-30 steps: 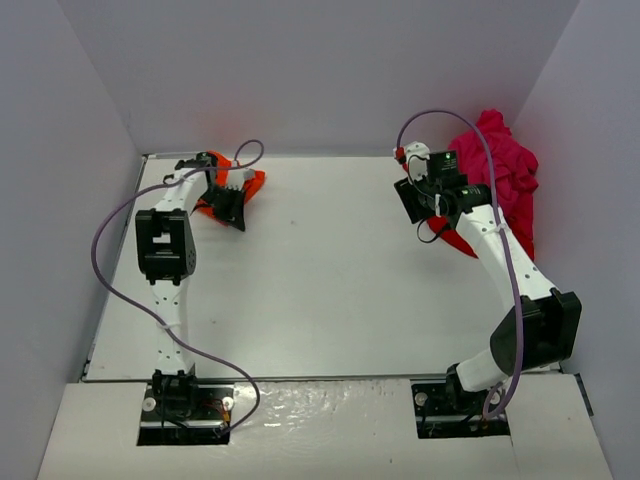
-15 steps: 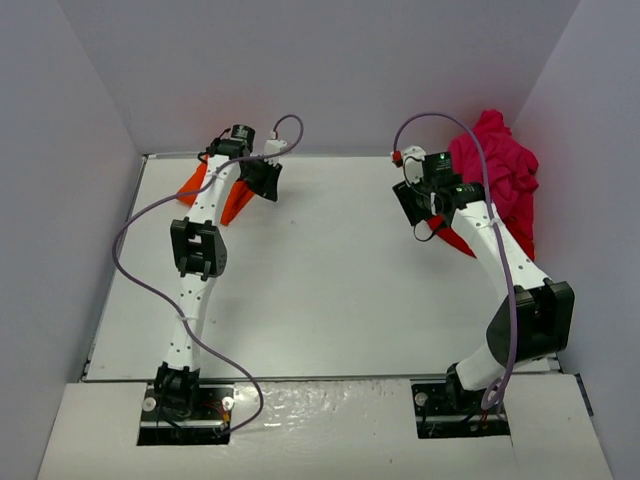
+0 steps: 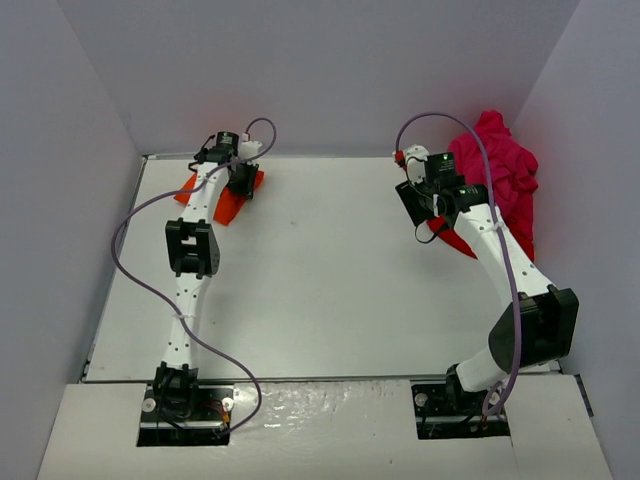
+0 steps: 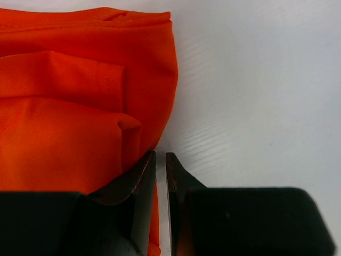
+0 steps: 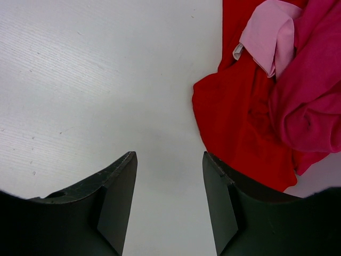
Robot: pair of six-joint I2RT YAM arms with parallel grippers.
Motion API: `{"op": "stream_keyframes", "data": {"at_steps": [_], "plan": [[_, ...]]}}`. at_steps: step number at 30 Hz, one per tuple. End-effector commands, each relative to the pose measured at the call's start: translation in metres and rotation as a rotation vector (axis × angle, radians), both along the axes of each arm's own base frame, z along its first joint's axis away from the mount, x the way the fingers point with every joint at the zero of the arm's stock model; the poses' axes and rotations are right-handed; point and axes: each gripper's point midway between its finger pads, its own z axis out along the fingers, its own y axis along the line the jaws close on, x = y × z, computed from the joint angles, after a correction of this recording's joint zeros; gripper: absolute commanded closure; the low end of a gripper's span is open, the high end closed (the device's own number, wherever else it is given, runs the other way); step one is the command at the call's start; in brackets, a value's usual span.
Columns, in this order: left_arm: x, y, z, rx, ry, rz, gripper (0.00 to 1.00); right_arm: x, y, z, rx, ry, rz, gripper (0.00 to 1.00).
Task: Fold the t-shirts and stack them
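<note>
An orange-red t-shirt, folded into a small flat bundle, lies at the far left of the table; it fills the left of the left wrist view. My left gripper is low at the bundle's right edge, jaws shut with only a sliver between them and no cloth in that sliver. A red t-shirt and a magenta-pink t-shirt lie heaped at the far right. My right gripper is open and empty over bare table, just left of the red shirt and the magenta one.
The white table is boxed in by grey walls at the back and both sides. The magenta heap leans against the right wall. A pale pink inside-out patch shows on the heap. Purple cables loop off both arms.
My left arm swung right and up from the orange-red shirt, then came back down at its right edge. The shirt now lies flatter. The right arm has barely moved.
</note>
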Motion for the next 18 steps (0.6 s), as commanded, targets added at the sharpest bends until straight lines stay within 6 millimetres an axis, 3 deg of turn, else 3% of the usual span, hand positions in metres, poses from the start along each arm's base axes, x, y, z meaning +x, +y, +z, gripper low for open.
{"op": "stream_keyframes", "data": {"at_steps": [1,2,3,6,7,8,15,18], "plan": [[0.043,0.062,0.064,0.147,-0.219,0.305,0.89,0.002,-0.007,0.022,-0.004,-0.068,-0.022,0.50],[0.044,0.067,0.065,0.154,-0.222,0.330,0.89,0.002,-0.007,0.022,-0.004,-0.069,-0.022,0.50],[0.047,0.091,0.069,0.202,-0.245,0.418,0.89,0.002,-0.007,0.024,-0.002,-0.073,-0.021,0.50],[0.048,0.134,0.080,0.286,-0.279,0.535,0.91,0.001,-0.006,0.024,0.001,-0.070,-0.018,0.50],[0.047,0.133,0.077,0.267,-0.271,0.561,0.92,0.001,-0.006,0.024,0.001,-0.070,-0.018,0.50],[0.046,0.156,0.082,0.274,-0.278,0.600,0.92,0.001,-0.006,0.023,0.002,-0.068,-0.016,0.50],[0.035,0.226,0.087,0.292,-0.268,0.694,0.94,0.003,-0.005,0.023,0.006,-0.063,-0.015,0.50],[0.031,0.237,0.080,0.248,-0.247,0.679,0.93,0.003,-0.004,0.022,0.005,-0.059,-0.016,0.50]]}}
